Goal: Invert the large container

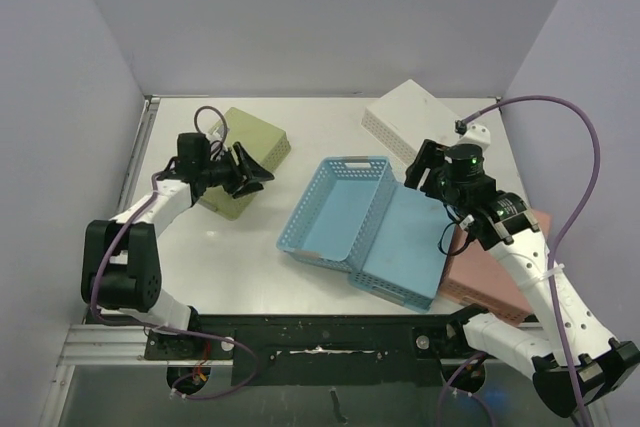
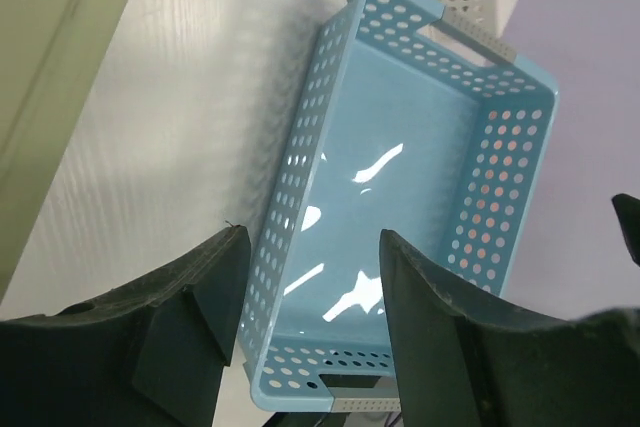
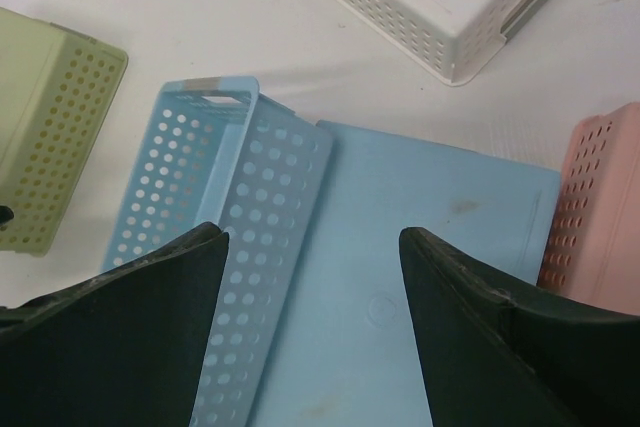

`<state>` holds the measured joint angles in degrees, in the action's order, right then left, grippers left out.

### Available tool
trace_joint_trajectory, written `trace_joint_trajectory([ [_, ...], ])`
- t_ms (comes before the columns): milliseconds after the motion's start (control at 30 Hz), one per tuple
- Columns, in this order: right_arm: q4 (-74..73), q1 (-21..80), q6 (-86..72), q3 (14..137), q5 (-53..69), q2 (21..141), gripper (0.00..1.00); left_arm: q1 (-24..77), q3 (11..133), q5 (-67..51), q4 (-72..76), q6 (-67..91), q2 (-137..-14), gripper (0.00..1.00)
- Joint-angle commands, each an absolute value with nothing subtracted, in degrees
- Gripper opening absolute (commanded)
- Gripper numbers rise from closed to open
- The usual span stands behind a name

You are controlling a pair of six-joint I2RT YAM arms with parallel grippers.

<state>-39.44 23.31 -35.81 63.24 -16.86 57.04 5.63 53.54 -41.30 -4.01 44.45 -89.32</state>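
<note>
Your large container, as far as you can judge by size, is the open blue basket [image 1: 335, 212], and it sits mouth up near the middle of the worktop [image 1: 230, 247], not yet turned over. From the left wrist view you look straight into it [image 2: 400, 197]: the floor is glossy, the walls are perforated and there is a handle slot at each short end. Touching its right long side is an overturned blue basket [image 1: 405, 242] of much the same size, flat bottom facing up; the right wrist view shows the open one's wall [image 3: 240, 187] pressed against that flat bottom [image 3: 430, 237]. Your right gripper [image 1: 418, 169] hovers over the seam between the two, fingers spread and holding nothing [image 3: 312, 237]. Your left gripper [image 1: 258, 173] hangs to the left of the open basket, pointing toward it, released with nothing between its fingers [image 2: 312, 247]. It sits just beside the right edge of a green basket [image 1: 255, 142], which lies bottom up at the back left. A white basket [image 1: 410, 115], also bottom up, lies at the back right, apart from the blue pair. A pink basket [image 1: 490, 272] lies bottom up on the right, against the overturned blue one and partly under your right arm.
</note>
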Motion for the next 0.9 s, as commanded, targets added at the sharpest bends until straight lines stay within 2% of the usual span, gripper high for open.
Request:
trace_joint_trajectory([
  [0,-34.96,23.25,-35.25,62.53,-14.62,57.51,0.71,9.68,59.84,-33.54,-15.03,35.11,-84.39,0.53],
  [200,-34.06,23.28,-35.77,60.87,-11.14,59.21,0.72,14.78,62.4,-30.48,-16.42,34.15,-83.29,0.51],
  [600,-27.06,23.34,-42.01,52.71,2.33,62.22,0.71,15.66,59.33,-30.17,-15.89,33.32,-87.01,0.49],
  [867,-25.73,23.82,-41.74,53.53,3.03,64.5,0.71,16.48,60.55,-29.57,-16.53,32.63,-87.46,0.49],
])
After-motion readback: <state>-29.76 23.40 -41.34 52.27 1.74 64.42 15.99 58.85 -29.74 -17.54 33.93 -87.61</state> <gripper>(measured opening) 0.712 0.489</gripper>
